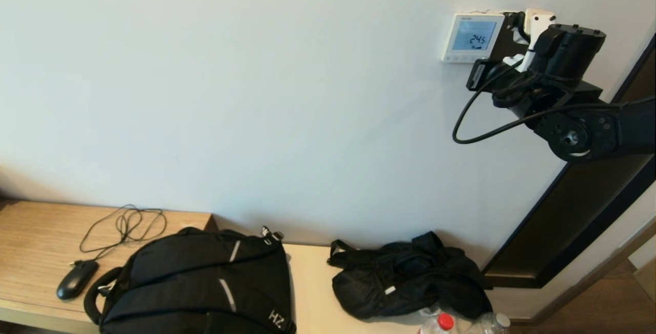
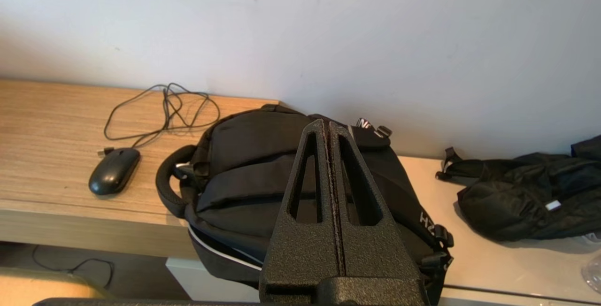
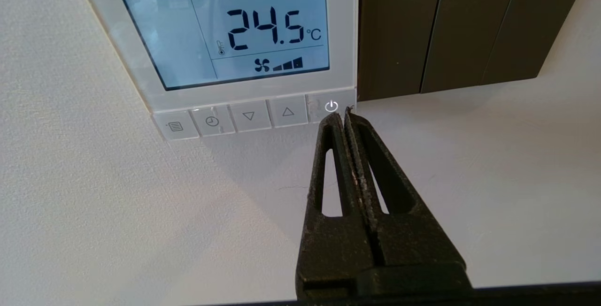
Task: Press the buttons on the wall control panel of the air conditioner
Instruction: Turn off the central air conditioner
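The white wall control panel (image 1: 470, 37) hangs high on the wall, its pale blue screen reading 24.5. In the right wrist view the panel (image 3: 141, 69) shows a row of pale buttons (image 3: 249, 116) under the screen. My right gripper (image 3: 341, 114) is shut, its tips at the lower edge of the power button (image 3: 331, 106) at the row's end nearest the dark plate. In the head view the right arm (image 1: 558, 67) reaches up beside the panel and its fingers are hidden. My left gripper (image 2: 327, 125) is shut and empty, parked above the black backpack (image 2: 263, 174).
A dark brown plate (image 3: 446, 29) sits right beside the panel. A dark door frame (image 1: 579, 206) runs down the right. On the wooden bench (image 1: 31, 231) below lies a mouse (image 1: 77, 278) with a cable; the backpack (image 1: 200, 283) lies across it and the cream surface beside it, which holds a black bag (image 1: 410, 283) and bottles (image 1: 441, 324).
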Available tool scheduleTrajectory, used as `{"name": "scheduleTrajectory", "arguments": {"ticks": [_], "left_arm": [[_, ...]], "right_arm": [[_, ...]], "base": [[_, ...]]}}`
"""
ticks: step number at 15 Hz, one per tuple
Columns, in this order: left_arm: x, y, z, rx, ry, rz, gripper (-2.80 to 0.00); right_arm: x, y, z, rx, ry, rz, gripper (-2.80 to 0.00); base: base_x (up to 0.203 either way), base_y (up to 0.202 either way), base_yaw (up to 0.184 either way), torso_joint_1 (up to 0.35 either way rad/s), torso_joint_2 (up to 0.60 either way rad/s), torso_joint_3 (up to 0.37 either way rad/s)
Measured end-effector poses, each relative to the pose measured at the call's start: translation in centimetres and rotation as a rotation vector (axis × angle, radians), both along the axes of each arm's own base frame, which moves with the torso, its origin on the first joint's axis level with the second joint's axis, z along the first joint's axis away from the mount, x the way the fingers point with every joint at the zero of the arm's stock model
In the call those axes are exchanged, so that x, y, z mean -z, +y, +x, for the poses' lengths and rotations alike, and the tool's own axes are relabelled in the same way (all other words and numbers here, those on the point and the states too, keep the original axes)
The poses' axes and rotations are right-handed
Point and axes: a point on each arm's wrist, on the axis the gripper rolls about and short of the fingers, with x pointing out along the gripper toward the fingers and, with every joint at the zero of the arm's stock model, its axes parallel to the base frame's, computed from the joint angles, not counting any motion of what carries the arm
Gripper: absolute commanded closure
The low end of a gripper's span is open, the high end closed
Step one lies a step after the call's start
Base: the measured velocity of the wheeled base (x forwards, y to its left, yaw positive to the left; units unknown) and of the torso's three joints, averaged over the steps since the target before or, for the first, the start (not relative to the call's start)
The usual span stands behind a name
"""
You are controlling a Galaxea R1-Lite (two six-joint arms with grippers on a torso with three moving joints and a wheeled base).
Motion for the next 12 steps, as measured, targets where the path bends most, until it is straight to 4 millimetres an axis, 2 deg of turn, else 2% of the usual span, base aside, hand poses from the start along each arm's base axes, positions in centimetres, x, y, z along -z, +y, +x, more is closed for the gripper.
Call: {"name": "scheduleTrajectory", "arguments": {"ticks": [12], "left_arm": [[0.00, 0.00, 0.00, 0.000, 0.000, 0.001, 0.00]], "right_arm": [[0.32, 0.08, 0.92, 0.032, 0.000, 0.007, 0.00]], "base": [[0.000, 0.000, 0.000, 0.000, 0.00, 0.000]]}}
